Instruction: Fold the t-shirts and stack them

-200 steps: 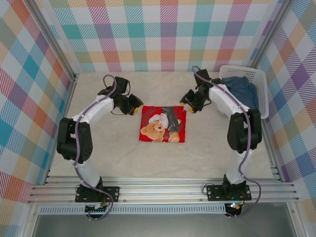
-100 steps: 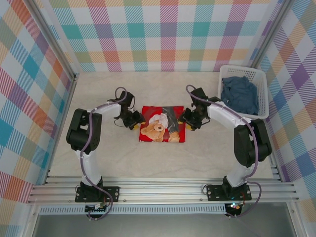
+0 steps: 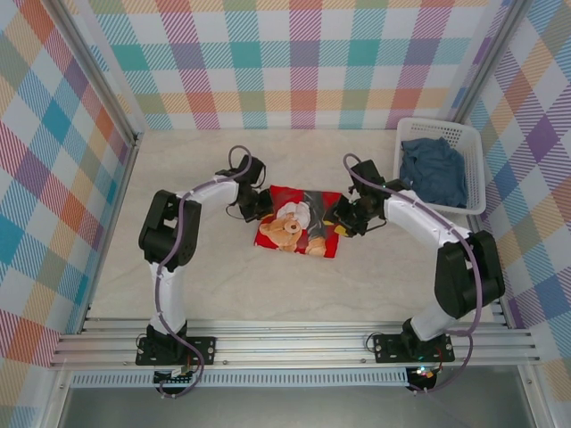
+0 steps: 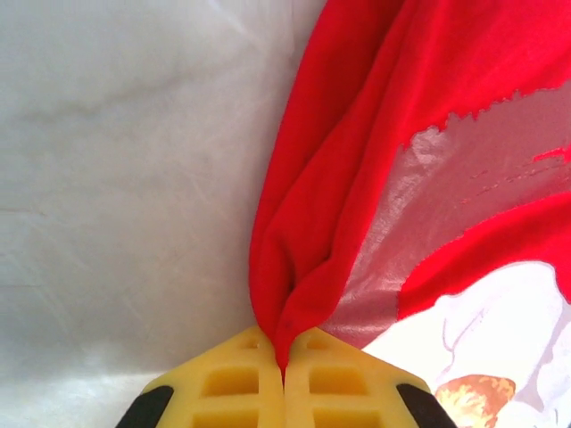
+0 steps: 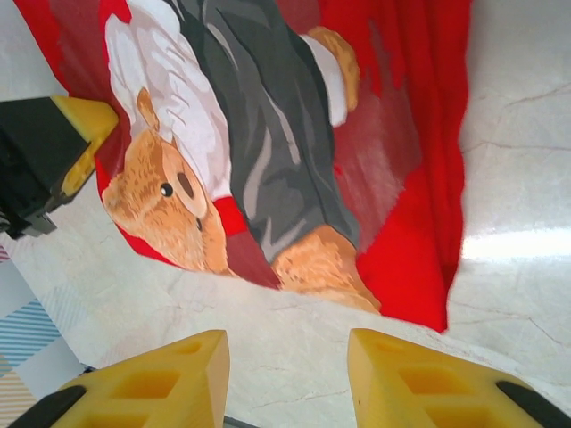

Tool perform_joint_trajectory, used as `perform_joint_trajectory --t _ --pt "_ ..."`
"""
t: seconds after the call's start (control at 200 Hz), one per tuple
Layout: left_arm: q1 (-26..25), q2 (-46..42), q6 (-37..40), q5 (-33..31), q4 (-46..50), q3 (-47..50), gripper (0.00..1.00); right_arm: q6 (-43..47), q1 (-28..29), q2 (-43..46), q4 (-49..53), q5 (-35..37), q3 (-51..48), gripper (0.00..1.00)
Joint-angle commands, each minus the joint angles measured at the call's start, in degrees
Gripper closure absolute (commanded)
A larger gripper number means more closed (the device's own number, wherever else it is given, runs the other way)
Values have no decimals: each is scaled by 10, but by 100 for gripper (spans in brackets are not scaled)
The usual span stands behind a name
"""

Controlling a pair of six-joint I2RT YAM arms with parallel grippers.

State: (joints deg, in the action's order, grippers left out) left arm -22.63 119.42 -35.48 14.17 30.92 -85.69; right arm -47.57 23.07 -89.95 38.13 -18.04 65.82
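**Teddy-bear shirt, pinched at one edge**

Red t-shirt [image 3: 299,234] — bear print up, at the middle of the table [image 3: 223,285], left edge bunched. Left gripper [image 4: 284,361]: yellow pads closed together on that red fold. Right gripper [image 5: 287,352]: jaws apart, nothing between them, just beside the shirt's right edge. Blue-grey t-shirt [image 3: 433,169] — crumpled in the white basket [image 3: 474,147], far right.

No legible text, labels, brand marks or numbers in any view, red t-shirt [image 3: 299,223] front carries a teddy-bear picture [image 5: 169,214], no lettering readable on it.
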Motion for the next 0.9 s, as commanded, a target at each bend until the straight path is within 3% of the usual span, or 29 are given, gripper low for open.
perform_joint_trajectory --t 0.0,0.18,0.33,0.46,0.7,0.895 --pt "26 15 32 -131 93 -69 100 -6 0 29 13 -7 -13 61" --pt "95 41 130 -280 202 -182 100 -3 -11 59 14 -11 -42 62" --pt "160 42 225 -387 188 -225 100 0 -26 74 14 -25 -61 63" --pt "217 68 243 -452 187 -283 100 11 -36 72 29 -34 -56 63" --pt "270 175 262 -491 153 -426 100 32 -49 67 77 -41 -42 65" --pt "285 238 259 -465 114 -492 97 39 -58 69 97 -44 -49 67"
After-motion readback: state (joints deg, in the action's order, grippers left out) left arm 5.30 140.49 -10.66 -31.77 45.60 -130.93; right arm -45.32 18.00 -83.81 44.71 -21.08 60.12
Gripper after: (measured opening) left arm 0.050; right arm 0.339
